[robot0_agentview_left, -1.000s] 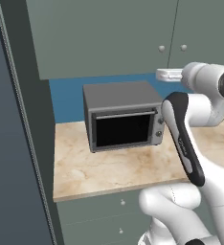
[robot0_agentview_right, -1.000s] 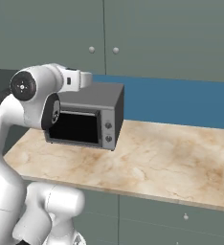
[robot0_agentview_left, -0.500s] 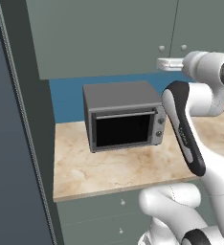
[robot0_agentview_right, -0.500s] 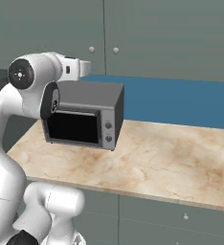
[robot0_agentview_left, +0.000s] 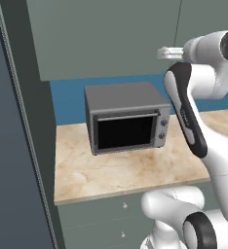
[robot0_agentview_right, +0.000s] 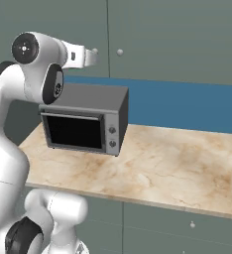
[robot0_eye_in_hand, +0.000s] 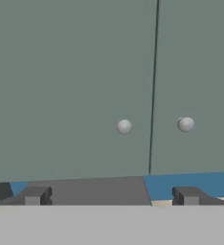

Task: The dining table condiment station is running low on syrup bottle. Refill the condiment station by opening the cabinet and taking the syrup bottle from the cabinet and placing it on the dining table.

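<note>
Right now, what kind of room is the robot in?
It looks like a kitchen. A grey toaster oven sits on a marble counter with drawers underneath, and grey-green wall cabinets with small round knobs hang above a blue back wall.

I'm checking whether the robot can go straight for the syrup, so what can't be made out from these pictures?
- Syrup bottle: whatever the cabinet holds is hidden behind its shut doors, in every view.
- Gripper: in the hand view the fingertips stand apart, open; the bottom edge cuts off the rest.
- Cabinet knobs: in the left base view the arm covers them.
- Toaster oven: its dark glass shows nothing of the inside.
</note>
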You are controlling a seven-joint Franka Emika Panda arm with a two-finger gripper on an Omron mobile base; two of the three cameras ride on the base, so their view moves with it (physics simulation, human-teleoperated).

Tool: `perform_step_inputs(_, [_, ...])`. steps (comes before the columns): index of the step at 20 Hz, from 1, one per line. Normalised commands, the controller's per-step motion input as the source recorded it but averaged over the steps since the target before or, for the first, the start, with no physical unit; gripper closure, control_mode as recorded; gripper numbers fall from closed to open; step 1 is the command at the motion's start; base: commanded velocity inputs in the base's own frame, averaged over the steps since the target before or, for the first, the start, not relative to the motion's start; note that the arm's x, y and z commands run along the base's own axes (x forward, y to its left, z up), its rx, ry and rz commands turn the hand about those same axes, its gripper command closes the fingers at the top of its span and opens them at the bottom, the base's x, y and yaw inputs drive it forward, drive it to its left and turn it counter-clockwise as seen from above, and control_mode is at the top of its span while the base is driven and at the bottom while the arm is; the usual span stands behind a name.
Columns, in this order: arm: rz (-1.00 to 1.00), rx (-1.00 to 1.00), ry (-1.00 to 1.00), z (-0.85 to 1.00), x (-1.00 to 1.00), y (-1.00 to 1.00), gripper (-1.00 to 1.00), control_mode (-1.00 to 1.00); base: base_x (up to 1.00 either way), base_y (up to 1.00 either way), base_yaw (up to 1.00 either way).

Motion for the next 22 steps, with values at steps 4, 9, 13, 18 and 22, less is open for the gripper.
perform_step_inputs(4, [0.00,0.00,0.02,0.16,0.14,0.00,-1.00,-1.00,0.00,0.00,0.00])
perform_step_inputs(9, [0.00,0.00,0.00,0.00,0.32,0.00,-1.00,-1.00,0.00,0.00,0.00])
perform_step_inputs(13, [0.00,0.00,0.01,-0.15,0.41,-0.06,-1.00,-1.00,0.00,0.00,0.00])
perform_step_inputs(18, [0.00,0.00,0.05,-0.09,0.46,-0.11,-1.00,-1.00,0.00,0.00,0.00])
perform_step_inputs(22, [0.00,0.00,0.06,-0.02,0.49,-0.14,-1.00,-1.00,0.00,0.00,0.00])
